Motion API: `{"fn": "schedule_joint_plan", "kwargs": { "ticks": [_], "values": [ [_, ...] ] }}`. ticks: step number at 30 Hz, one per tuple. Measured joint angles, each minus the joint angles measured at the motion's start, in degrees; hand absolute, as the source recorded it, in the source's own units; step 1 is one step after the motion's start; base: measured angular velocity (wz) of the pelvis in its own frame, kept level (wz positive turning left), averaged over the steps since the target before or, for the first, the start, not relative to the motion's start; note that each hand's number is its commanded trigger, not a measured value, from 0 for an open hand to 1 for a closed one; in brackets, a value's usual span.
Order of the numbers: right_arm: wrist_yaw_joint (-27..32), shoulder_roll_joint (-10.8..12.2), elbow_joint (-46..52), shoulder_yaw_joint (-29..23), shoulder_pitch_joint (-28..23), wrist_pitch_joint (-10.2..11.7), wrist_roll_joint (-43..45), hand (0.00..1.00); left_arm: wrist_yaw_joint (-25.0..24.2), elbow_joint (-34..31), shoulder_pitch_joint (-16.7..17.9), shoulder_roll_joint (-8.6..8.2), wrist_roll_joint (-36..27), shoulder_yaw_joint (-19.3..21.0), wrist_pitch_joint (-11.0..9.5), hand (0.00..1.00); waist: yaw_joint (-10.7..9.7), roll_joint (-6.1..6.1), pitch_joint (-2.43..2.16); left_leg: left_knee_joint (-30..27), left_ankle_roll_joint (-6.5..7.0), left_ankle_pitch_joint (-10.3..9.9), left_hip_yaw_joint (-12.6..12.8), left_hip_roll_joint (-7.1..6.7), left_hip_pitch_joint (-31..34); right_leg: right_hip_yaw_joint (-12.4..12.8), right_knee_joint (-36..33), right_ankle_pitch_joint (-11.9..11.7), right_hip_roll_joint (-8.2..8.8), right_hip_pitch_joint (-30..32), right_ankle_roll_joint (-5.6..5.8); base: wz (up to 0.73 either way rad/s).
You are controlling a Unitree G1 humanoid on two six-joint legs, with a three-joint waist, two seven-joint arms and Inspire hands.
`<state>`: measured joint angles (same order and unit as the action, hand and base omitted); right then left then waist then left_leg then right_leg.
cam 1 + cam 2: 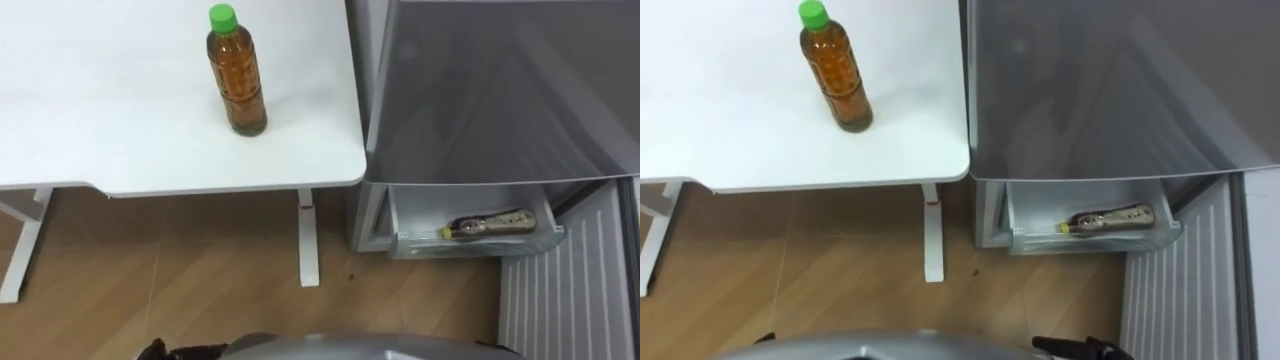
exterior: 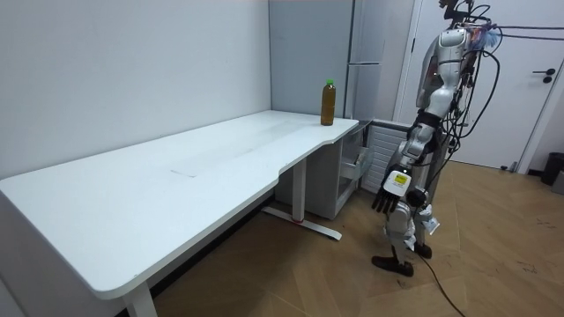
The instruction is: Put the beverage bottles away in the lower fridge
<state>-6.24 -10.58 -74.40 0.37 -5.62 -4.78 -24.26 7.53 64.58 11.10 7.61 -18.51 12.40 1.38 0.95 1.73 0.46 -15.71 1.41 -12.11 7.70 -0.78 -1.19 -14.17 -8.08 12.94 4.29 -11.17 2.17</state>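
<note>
A tea bottle [image 1: 237, 75] with a green cap stands upright near the right edge of the white table [image 1: 100, 120]; the room view shows the same bottle [image 2: 328, 102] at the table's far end. A second bottle [image 1: 490, 224] lies on its side in the lower fridge's pulled-out drawer [image 1: 400, 215]. I stand facing the fridge [image 2: 366, 53]. My left hand [image 2: 392, 189] hangs at my side with relaxed fingers and holds nothing. A dark bit of my right hand [image 1: 1080, 348] shows at the bottom edge.
The grey upper fridge front [image 1: 500, 90] overhangs the drawer. The lower fridge door [image 1: 570, 290], ribbed and white inside, stands open to the right. A table leg [image 1: 308, 240] stands on the wooden floor [image 1: 180, 280] just left of the fridge.
</note>
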Motion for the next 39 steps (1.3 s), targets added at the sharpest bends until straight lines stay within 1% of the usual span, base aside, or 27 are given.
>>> {"fn": "schedule_joint_plan", "kwargs": {
  "ticks": [1,3,5,6,8,9,10,11,13,14,15,17,19,20,22,23,24,25,26,28,29,31,32,34,35,37,39],
  "values": [
    [0.05,0.04,0.05,0.02,-0.09,-0.03,-0.01,0.0,1.27,-0.45,-0.01,-0.09,-1.32,1.17,0.01,0.0,0.34,-0.02,0.0,0.01,-0.04,-0.12,0.01,0.0,-0.01,0.04,-0.06,0.0,0.0,0.04,0.0,-0.05],
    [0.4,0.04,0.14,0.04,-0.17,-0.1,0.02,0.0,3.73,-1.74,-0.06,-0.15,-3.43,2.29,-0.02,0.0,0.91,-0.3,-0.18,0.09,-0.05,-0.22,-0.01,-0.01,-0.11,0.03,-0.15,0.0,0.0,-0.06,0.0,0.0],
    [0.81,0.04,0.19,-0.01,-0.17,-0.12,0.43,0.0,6.51,-2.94,-0.24,-0.1,-5.45,3.59,-0.09,0.0,0.94,-0.44,-0.2,0.09,-0.05,-0.26,-0.19,0.06,-0.39,-0.27,-0.78,0.0,0.01,-0.14,0.01,0.06],
    [1.23,0.08,0.29,-0.01,-0.13,-0.1,1.26,0.0,8.57,-4.2,-0.19,-0.16,-6.47,4.28,-0.17,0.0,1.02,-0.7,-0.27,0.09,-0.06,-0.3,-0.32,0.08,-0.54,-0.41,-0.88,0.0,0.0,-0.28,0.01,0.05],
    [1.49,0.17,0.32,-0.03,-0.12,-0.06,2.68,0.0,11.29,-5.98,-0.19,-0.22,-7.85,5.17,-0.42,0.0,1.04,-0.67,-0.19,0.14,-0.06,-0.31,-0.35,0.07,-0.52,-0.51,-0.84,-0.01,0.0,-0.27,0.02,0.0],
    [1.74,0.26,0.75,-0.03,-0.09,0.0,2.9,0.0,13.13,-7.29,-0.16,-0.25,-8.07,5.67,-0.63,0.0,1.09,-0.63,-0.15,0.42,-0.1,-0.35,-0.37,0.08,-0.49,-0.45,-0.84,-0.01,-0.01,-0.28,0.01,0.0],
    [1.95,0.41,1.06,-0.03,-0.23,0.18,3.11,0.0,15.16,-9.79,0.19,-0.37,-8.27,5.74,-0.77,0.0,1.15,-0.85,-0.26,0.38,-0.11,-0.37,-0.42,0.07,-0.46,-0.37,-0.84,-0.01,-0.03,-0.25,0.01,0.0],
    [2.05,0.45,1.16,-0.02,-0.27,0.19,3.13,0.0,16.22,-11.57,0.53,-0.49,-8.31,5.75,-0.85,0.0,1.16,-0.82,-0.26,0.36,-0.12,-0.37,-0.43,0.07,-0.46,-0.33,-0.82,-0.01,-0.03,-0.25,0.01,0.0],
    [2.31,0.47,1.52,-0.02,-0.41,0.27,3.2,0.0,20.24,-16.52,0.72,-0.59,-8.31,5.75,-2.45,0.0,1.18,-0.65,-0.28,0.34,-0.11,-0.36,-0.44,0.07,-0.51,-0.32,-1.01,-0.01,-0.03,-0.25,0.01,0.0],
    [2.29,0.47,1.59,-0.03,-0.45,0.39,3.32,0.0,21.18,-17.68,0.7,-0.59,-8.31,5.74,-2.94,0.0,1.16,-0.65,-0.29,0.32,-0.1,-0.35,-0.44,0.06,-0.51,-0.28,-1.05,-0.01,-0.03,-0.24,0.01,0.0],
    [2.24,0.49,1.55,-0.05,-0.52,0.62,3.31,0.0,23.02,-19.86,0.53,-0.59,-8.32,5.84,-3.97,0.0,1.1,-0.69,-0.31,0.25,-0.09,-0.35,-0.57,0.02,-0.41,-0.29,-1.06,-0.02,-0.03,-0.24,0.01,0.03],
    [2.06,0.57,1.5,-0.54,-0.81,1.15,3.31,0.0,25.93,-23.32,0.36,-0.59,-8.47,6.16,-5.29,0.0,1.12,-0.75,-0.35,0.14,-0.08,-0.34,-0.87,-0.01,-0.32,-0.32,-1.36,-0.02,-0.03,-0.13,0.01,0.05],
    [1.79,0.56,1.51,-0.94,-1.09,1.65,3.28,0.0,29.58,-26.34,0.24,-0.47,-8.49,6.28,-7.58,0.0,1.09,-0.9,-0.45,0.15,-0.06,-0.32,-1.13,-0.02,-0.41,-0.38,-1.69,-0.02,-0.05,0.01,0.01,0.0],
    [1.79,0.63,1.52,-1.23,-1.22,1.77,3.22,0.0,30.43,-27.19,0.25,-0.48,-8.49,6.41,-7.83,0.0,1.1,-0.93,-0.46,0.15,-0.06,-0.32,-1.13,0.0,-0.42,-0.51,-1.67,-0.02,-0.06,0.01,0.01,0.0],
    [2.06,0.75,1.53,-1.59,-1.53,2.11,3.34,0.0,33.88,-31.59,0.39,-0.48,-8.3,6.89,-8.29,0.0,1.36,-1.02,-0.49,0.12,-0.07,-0.33,-1.04,0.08,-0.36,-0.58,-1.68,-0.02,-0.13,0.18,0.01,0.0],
    [2.13,0.79,1.53,-1.63,-1.6,2.35,3.4,0.0,34.52,-32.93,0.4,-0.48,-8.2,7.11,-8.43,0.0,1.43,-1.05,-0.5,0.13,-0.08,-0.33,-1.05,0.1,-0.36,-0.53,-1.68,-0.02,-0.16,0.18,0.01,0.0],
    [2.29,0.8,1.54,-1.67,-1.71,2.55,4.15,0.0,35.67,-35.93,0.44,-0.48,-7.72,7.53,-8.79,0.0,1.69,-1.14,-0.6,0.14,-0.09,-0.34,-1.09,0.1,-0.41,-0.42,-1.67,-0.02,-0.18,0.12,0.01,0.0],
    [2.3,0.79,1.56,-1.74,-1.91,3.07,4.55,0.0,36.75,-39.22,0.59,-0.48,-6.75,7.56,-9.6,0.0,2.1,-1.2,-0.64,0.15,-0.09,-0.34,-1.16,0.09,-0.49,-0.39,-1.68,-0.02,-0.18,0.01,0.01,0.0],
    [2.27,0.8,1.58,-1.75,-2.17,3.7,4.53,0.0,37.45,-42.03,0.68,-0.46,-5.97,7.56,-10.95,0.0,2.31,-1.25,-0.67,0.16,-0.08,-0.34,-1.19,0.06,-0.6,-0.35,-1.67,-0.03,-0.17,-0.12,0.01,0.0],
    [2.07,0.88,1.55,-1.7,-2.66,4.43,4.29,0.0,38.62,-46.14,0.69,-0.46,-4.15,7.67,-11.81,0.0,2.36,-1.31,-0.6,0.27,-0.08,-0.33,-1.23,0.02,-1.19,-0.41,-1.57,-0.04,-0.16,-0.8,-0.01,0.02],
    [1.96,0.95,1.55,-1.7,-2.84,4.65,4.23,0.0,38.99,-47.65,0.68,-0.46,-3.34,7.67,-11.85,0.0,2.4,-1.38,-0.61,0.29,-0.09,-0.34,-1.35,0.02,-1.35,-0.49,-1.62,-0.04,-0.17,-0.99,-0.01,0.07],
    [1.81,0.96,1.47,-1.81,-2.76,5.06,4.56,0.0,39.79,-53.69,0.6,-0.41,-0.28,7.64,-12.4,0.0,2.3,-1.43,-0.58,0.28,-0.1,-0.35,-1.69,-0.04,-1.28,-0.68,-1.58,-0.04,-0.18,-1.05,-0.01,0.05],
    [1.81,0.96,1.27,-1.82,-2.7,5.24,4.58,0.0,39.78,-54.93,0.58,-0.41,0.86,7.63,-12.54,0.0,2.27,-1.46,-0.58,0.28,-0.1,-0.35,-1.7,-0.04,-1.27,-0.85,-1.57,-0.04,-0.17,-1.05,-0.01,0.0],
    [1.81,0.97,0.99,-1.74,-2.77,5.52,4.64,0.0,39.62,-59.67,0.57,-0.39,4.96,7.6,-12.86,0.0,2.25,-1.5,-0.58,0.3,-0.12,-0.32,-1.73,-0.04,-1.27,-1.06,-1.52,-0.04,-0.17,-1.06,-0.01,0.0],
    [1.72,0.97,0.98,-1.66,-2.82,5.55,4.53,0.0,39.55,-60.77,0.56,-0.39,6.07,7.57,-12.87,0.0,2.24,-1.45,-0.55,0.3,-0.14,-0.3,-1.77,-0.03,-1.26,-1.08,-1.5,-0.04,-0.17,-1.06,-0.01,0.0],
    [0.99,0.97,0.85,-1.67,-2.81,6.04,4.48,0.0,39.06,-64.93,0.57,-0.36,11.51,7.38,-12.9,0.0,1.92,-1.29,-0.54,0.0,-0.14,-0.3,-2.2,-0.02,-0.88,-1.56,-1.49,-0.04,-0.24,-1.02,-0.01,0.08],
    [0.16,0.96,0.85,-1.68,-2.83,6.08,4.48,0.0,38.33,-67.99,0.58,-0.27,12.92,6.93,-12.9,0.0,1.63,-1.24,-0.54,-0.03,-0.15,-0.3,-2.21,-0.01,-0.89,-1.43,-1.48,-0.04,-0.27,-0.99,-0.01,0.03]
  ]
}}
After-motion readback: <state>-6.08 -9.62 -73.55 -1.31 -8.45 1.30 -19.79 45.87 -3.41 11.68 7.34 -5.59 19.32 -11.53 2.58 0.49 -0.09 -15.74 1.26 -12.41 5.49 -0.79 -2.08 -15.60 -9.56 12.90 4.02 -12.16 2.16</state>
